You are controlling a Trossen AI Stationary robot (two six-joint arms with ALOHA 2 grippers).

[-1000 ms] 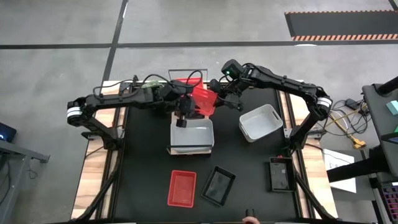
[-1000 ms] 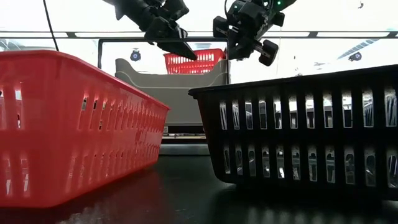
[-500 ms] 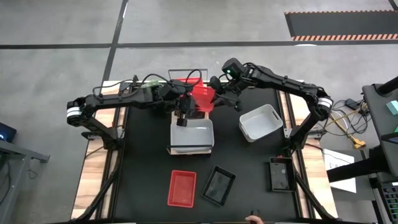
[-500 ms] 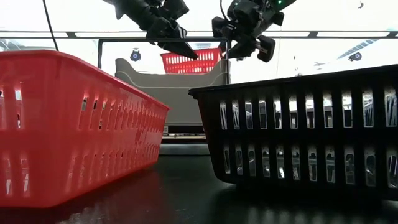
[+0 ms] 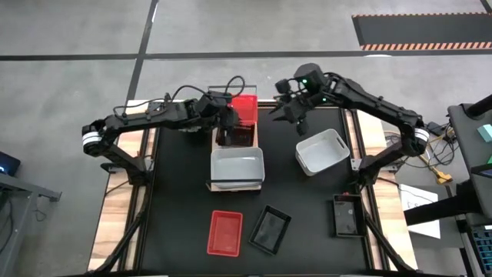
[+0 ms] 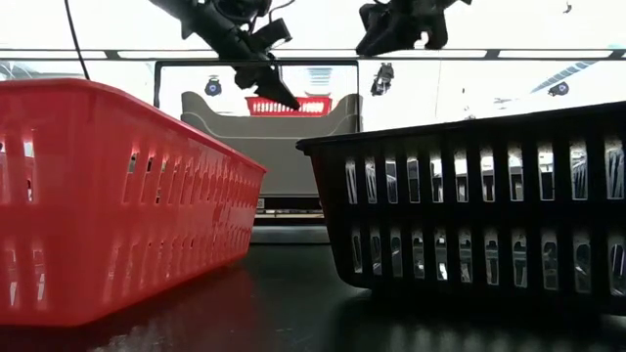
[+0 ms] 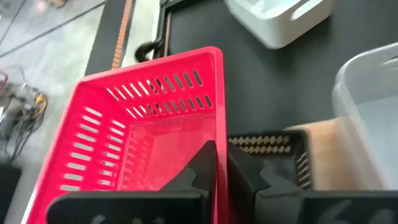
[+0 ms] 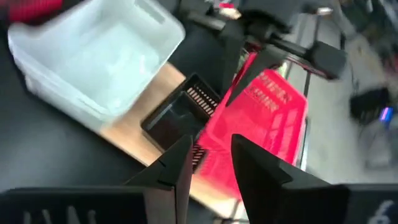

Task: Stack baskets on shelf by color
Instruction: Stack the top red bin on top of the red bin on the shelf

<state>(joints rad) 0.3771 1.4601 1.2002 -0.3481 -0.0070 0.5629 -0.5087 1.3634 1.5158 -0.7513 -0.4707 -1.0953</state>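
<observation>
A red basket (image 5: 245, 107) sits at the far end of the light-wood shelf (image 5: 209, 185). A black basket (image 5: 240, 136) stands just nearer on the shelf, and a white basket (image 5: 237, 167) nearer still. My left gripper (image 5: 227, 127) reaches in from the left and is shut on the red basket (image 7: 143, 137). My right gripper (image 5: 287, 113) hovers open to the right of the shelf's far end and above it, with nothing between its fingers (image 8: 180, 162). The white basket hides what the red basket (image 6: 281, 105) rests on. My left gripper pinches the red basket's side wall (image 7: 217, 134), the one facing the black basket (image 7: 267, 146). One finger is inside the basket and the other outside. The fingers slant down from the table's left. The basket sits roughly level, open side up.
A second white basket (image 5: 323, 151) stands on the table right of the shelf. Near the front edge lie a red basket (image 5: 225, 232) and two black ones (image 5: 270, 229) (image 5: 346, 216). Two of them fill the low view's foreground (image 6: 117, 186) (image 6: 469, 205).
My right gripper has opened, let go of the red basket, and gone up and toward the table's right edge. The red basket, tilted before, has levelled out, sunk and shifted toward the far end of the shelf. My left gripper has moved that way with it.
</observation>
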